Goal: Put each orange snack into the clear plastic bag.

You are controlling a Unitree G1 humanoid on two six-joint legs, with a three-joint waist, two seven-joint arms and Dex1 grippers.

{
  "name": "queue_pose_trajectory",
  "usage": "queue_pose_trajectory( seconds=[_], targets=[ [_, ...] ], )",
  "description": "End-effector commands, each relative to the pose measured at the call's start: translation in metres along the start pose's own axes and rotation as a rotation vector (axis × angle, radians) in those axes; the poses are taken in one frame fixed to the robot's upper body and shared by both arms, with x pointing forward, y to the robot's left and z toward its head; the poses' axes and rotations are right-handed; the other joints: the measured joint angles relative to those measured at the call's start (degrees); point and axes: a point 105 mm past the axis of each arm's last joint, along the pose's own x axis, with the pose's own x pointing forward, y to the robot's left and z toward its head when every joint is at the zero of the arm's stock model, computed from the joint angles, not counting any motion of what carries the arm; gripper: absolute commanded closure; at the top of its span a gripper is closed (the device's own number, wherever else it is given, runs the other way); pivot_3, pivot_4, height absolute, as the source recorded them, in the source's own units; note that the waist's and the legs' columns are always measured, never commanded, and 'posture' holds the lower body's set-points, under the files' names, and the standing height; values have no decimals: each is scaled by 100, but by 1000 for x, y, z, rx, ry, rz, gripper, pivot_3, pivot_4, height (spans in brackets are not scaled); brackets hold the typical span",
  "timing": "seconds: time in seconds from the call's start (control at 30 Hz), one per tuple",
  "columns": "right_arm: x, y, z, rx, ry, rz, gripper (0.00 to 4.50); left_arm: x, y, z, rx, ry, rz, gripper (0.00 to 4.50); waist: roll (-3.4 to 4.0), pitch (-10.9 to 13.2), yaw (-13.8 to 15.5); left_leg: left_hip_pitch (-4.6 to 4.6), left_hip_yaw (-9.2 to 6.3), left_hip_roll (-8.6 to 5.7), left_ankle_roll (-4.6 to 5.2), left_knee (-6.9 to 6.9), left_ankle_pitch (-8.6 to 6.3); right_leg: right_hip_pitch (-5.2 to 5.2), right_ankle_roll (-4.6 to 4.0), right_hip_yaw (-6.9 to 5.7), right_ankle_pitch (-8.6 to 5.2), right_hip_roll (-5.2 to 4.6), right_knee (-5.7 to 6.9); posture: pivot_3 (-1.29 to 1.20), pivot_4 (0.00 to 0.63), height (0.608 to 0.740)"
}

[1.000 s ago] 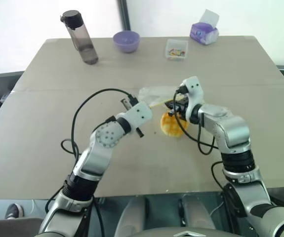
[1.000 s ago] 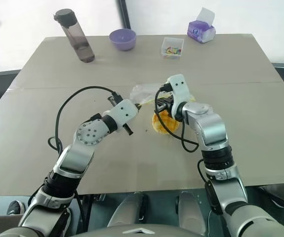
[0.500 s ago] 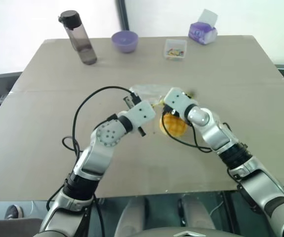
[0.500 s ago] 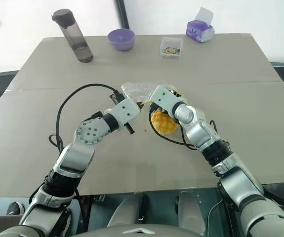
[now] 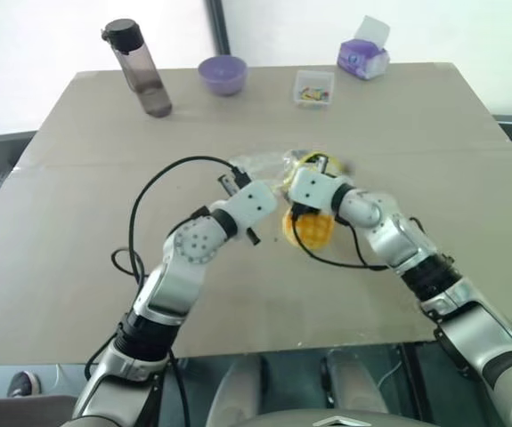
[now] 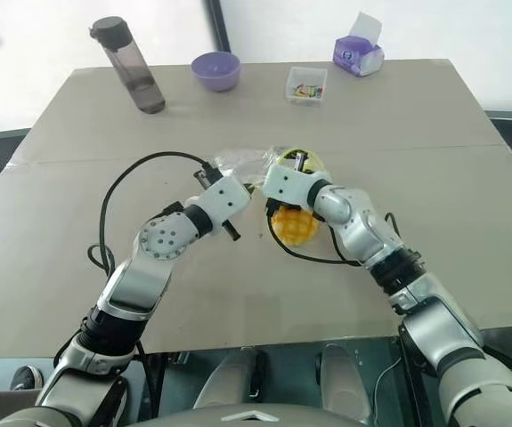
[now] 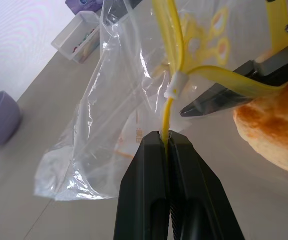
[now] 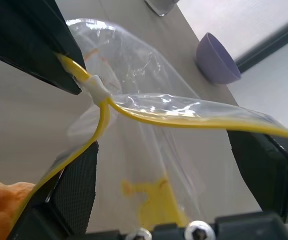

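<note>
Mid-table: left hand (image 7: 168,137) clenched on clear plastic bag's (image 7: 113,100) yellow seal strip. Right hand (image 8: 169,165) spread wide inside the bag mouth, stretching it. Orange snack (image 6: 295,224) on table (image 6: 434,142) just beside.

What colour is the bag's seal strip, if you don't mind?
Yellow; the seal strip shows best in the right wrist view.

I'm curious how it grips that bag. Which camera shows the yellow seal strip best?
The left wrist view: the left gripper pinches the seal strip shut. The right wrist view shows it spread open; the eye views show a sliver.
</note>
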Motion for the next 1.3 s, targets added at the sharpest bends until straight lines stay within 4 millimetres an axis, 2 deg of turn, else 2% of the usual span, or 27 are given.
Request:
queue_pose_trajectory(
  seconds=[0.03, 0.2, 0.23, 0.33, 0.37, 0.47, 0.57, 0.63, 0.77, 0.83, 0.93, 0.97, 1.0, 1.1, 1.2, 1.3],
  targets=[
    [-18, -14, 22, 102, -81, 48, 36, -1, 12, 1, 11, 3, 58, 4500, 0, 0, 13, 0, 0, 0, 0, 0, 0, 0, 0, 0, 0, 0, 0, 0, 150, 740],
    [-41, -6, 43, 264, -129, 226, 36, 2, 13, 2, 8, -2, 63, 4500, 0, 0, 24, 0, -3, 1, 1, 0, -1, 1, 0, -2, 0, 1, 1, 0, 150, 740],
    [-45, -9, 42, 343, -122, 227, 36, 2, 13, 3, 8, -4, 67, 4500, 0, 0, 29, 0, -4, 1, 2, 0, -1, 1, 0, -3, 0, 1, 1, 0, 150, 740],
    [-55, -18, 17, 571, -34, 153, 36, 1, 15, 2, 6, -3, 81, 4500, 0, 0, 68, 0, -7, 0, 2, 2, -1, 4, 0, -4, 0, 0, 1, 0, 150, 740],
    [-59, -13, 11, 661, -13, 160, 36, 1, 16, 2, 2, -1, 88, 4500, -2, -1, 117, 0, -6, 0, 2, 2, -1, 4, 0, -4, 0, -1, 1, 0, 150, 740],
    [-69, 20, 3, 802, 30, 227, 36, 1, 17, 1, -8, -1, 97, 4500, -4, -3, 167, -2, -9, 0, 3, 0, -2, 3, 0, -7, 0, -1, -2, 0, 150, 740],
    [-72, 45, -4, 843, 88, 260, 36, 1, 16, 1, -12, -1, 97, 4500, -3, -2, 140, -5, -5, 0, 3, -2, -2, 1, -1, -4, 0, -2, -4, 0, 150, 740],
    [-72, 53, -7, 870, 107, 270, 36, 1, 16, 1, -13, -1, 96, 4500, -3, -2, 116, -2, 4, -1, 5, 1, -3, 0, 0, 3, 0, -2, -1, 0, 150, 740],
    [-71, 71, -36, 778, 260, 247, 36, 1, 16, 1, -14, 0, 92, 4500, -3, -4, 133, 8, -5, 0, 12, 1, -7, 9, 0, -5, 0, 1, 2, 0, 150, 740],
    [-72, 76, -38, 737, 269, 268, 36, 2, 16, 1, -13, -1, 91, 4500, -4, -4, 141, 7, -5, -1, 8, 2, -5, 10, 0, -5, 0, 0, 0, 0, 150, 740],
    [-70, 73, -39, 754, 260, 238, 877, 2, 17, 1, -11, -1, 89, 4500, -10, -8, 143, 8, -6, -2, 5, 6, -3, 15, 1, -6, 0, -2, -1, 0, 150, 740],
    [-70, 72, -39, 745, 259, 237, 1408, 2, 17, 1, -12, 0, 89, 4500, -10, -9, 142, 8, -6, -2, 5, 6, -3, 15, 0, -6, 0, -2, -1, 0, 150, 740],
    [-69, 69, -40, 737, 259, 221, 1611, 2, 17, 1, -12, 0, 89, 4500, -10, -9, 142, 8, -7, -1, 5, 6, -3, 15, 0, -7, 0, -1, -1, 0, 150, 740],
    [-70, 61, -40, 719, 243, 207, 2713, 2, 15, 1, -14, 1, 84, 4500, -10, -9, 143, 8, -7, -1, 5, 6, -3, 15, 0, -8, 0, -1, -1, 0, 150, 740],
    [-74, 55, -31, 701, 195, 258, 3723, 2, 14, 1, -13, -2, 81, 4500, -10, -8, 153, 7, -7, -2, 5, 6, -3, 15, 0, -8, 0, -2, -2, 0, 150, 740],
    [-89, 60, -17, 651, 148, 422, 3723, 3, 13, 2, -11, -3, 77, 4500, -8, -8, 170, 2, -10, -3, 7, 7, -4, 14, 0, -11, 0, -3, -4, 0, 150, 740]
  ],
)
